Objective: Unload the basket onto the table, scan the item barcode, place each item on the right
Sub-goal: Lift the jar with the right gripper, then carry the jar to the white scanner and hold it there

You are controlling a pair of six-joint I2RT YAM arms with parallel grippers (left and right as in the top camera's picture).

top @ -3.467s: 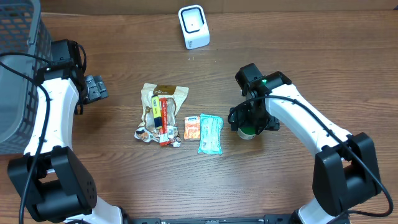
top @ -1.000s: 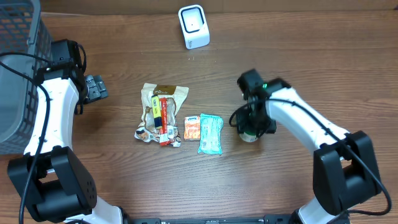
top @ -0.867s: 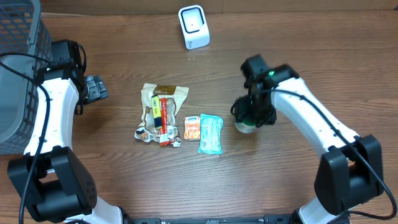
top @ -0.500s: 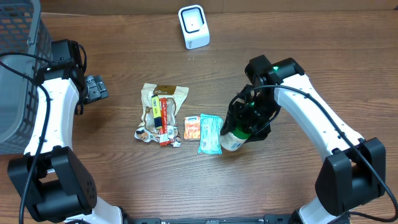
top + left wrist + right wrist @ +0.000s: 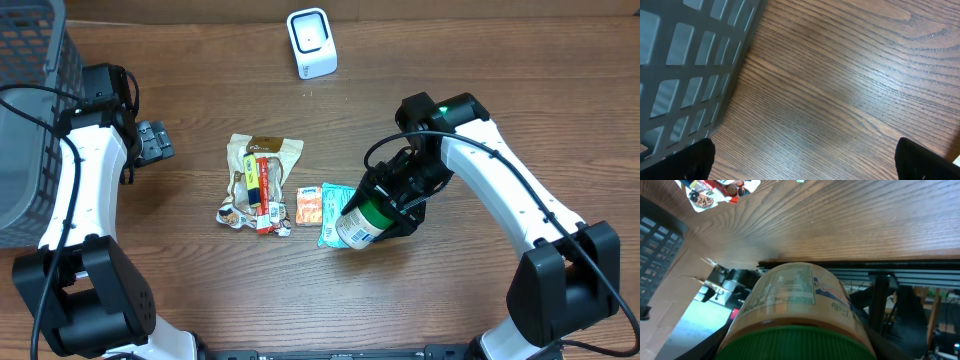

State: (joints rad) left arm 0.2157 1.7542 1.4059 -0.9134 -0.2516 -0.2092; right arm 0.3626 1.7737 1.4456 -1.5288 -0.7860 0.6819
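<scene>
The item is a jar [image 5: 356,222] with a green lid and a tan printed label. My right gripper [image 5: 397,198] is shut on its lid end and holds it tilted above the table, bottom toward the front left. In the right wrist view the jar [image 5: 796,297] fills the lower middle with its label text up, and dark fingers [image 5: 704,349] flank the lid. The white scanner [image 5: 311,42] stands at the back middle. My left gripper [image 5: 155,140] is open and empty at the left, beside the basket; its fingertips [image 5: 699,157] hover over bare wood.
A grey mesh basket [image 5: 30,110] stands at the far left, close to the left gripper. Snack packets [image 5: 258,180] lie in the middle, with a small orange packet [image 5: 309,205] and a teal packet [image 5: 338,198] partly under the raised jar.
The right arm lifted the jar off the table, tipped it onto its side and carried it left and forward, over the teal packet. The left arm stayed put.
</scene>
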